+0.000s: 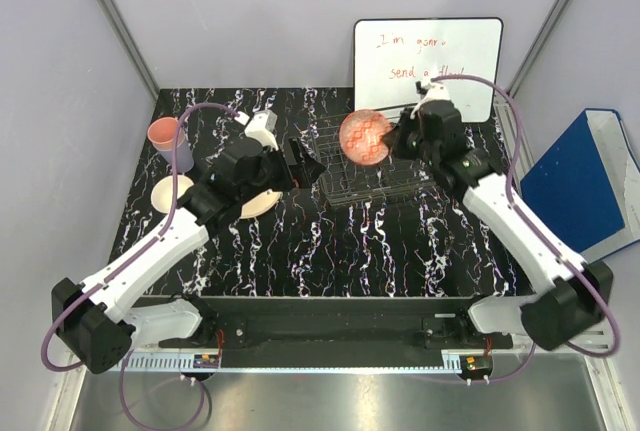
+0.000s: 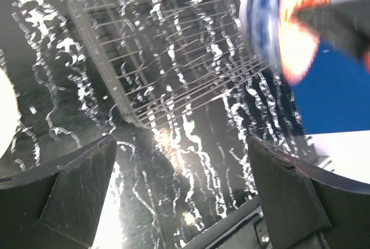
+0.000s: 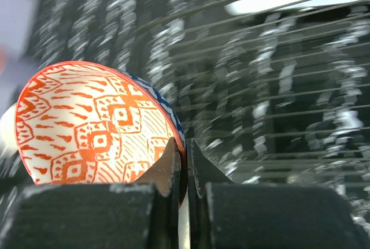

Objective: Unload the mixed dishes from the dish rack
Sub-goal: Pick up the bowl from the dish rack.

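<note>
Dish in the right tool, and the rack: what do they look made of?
The dish looks like glazed ceramic: smooth, with an orange-red pattern on white inside and blue outside, its thin rim pinched in the right tool. Melamine can't be ruled out. The rack is thin straight wire, probably metal with a dark coating, and see-through.

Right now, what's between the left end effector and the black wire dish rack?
Only bare black marbled tabletop, from left end effector to wire dish rack; left wrist view.
</note>
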Available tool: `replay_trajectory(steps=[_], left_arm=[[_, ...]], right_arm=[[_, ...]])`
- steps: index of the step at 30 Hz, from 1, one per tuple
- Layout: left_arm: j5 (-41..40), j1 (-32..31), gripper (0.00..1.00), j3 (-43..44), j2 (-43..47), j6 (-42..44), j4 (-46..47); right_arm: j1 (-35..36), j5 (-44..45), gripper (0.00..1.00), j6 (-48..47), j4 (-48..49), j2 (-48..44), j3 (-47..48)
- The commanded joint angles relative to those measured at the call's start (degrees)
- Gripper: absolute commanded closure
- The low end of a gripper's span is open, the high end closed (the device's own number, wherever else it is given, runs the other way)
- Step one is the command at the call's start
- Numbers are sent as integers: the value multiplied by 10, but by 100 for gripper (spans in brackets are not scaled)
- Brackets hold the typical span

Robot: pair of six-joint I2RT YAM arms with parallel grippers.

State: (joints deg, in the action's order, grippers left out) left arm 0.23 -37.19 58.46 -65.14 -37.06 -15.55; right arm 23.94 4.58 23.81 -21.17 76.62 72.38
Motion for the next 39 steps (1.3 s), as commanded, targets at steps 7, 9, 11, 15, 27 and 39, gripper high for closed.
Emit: replay_trajectory(steps=[7,9,11,15,27,39], left_arm=[[20,-4,1,16,18,23,50],[12,-11,1,15,25,32,51],[7,-24,1,21,24,38,49],[-1,-43,1,30,18,45,47],[-18,-80,13,25,0,52,16],[-15,-82,100,14,-17,45,-15]], right_arm=[[125,24,100,48,2,-146,-103],[142,30,100,54,7,-148,-116],[152,32,100,54,11,-143,-121],[180,43,100,53,22,-127,-123],[189,41,100,48,46,-101,-104],[208,21,100,49,48,-127,-95]])
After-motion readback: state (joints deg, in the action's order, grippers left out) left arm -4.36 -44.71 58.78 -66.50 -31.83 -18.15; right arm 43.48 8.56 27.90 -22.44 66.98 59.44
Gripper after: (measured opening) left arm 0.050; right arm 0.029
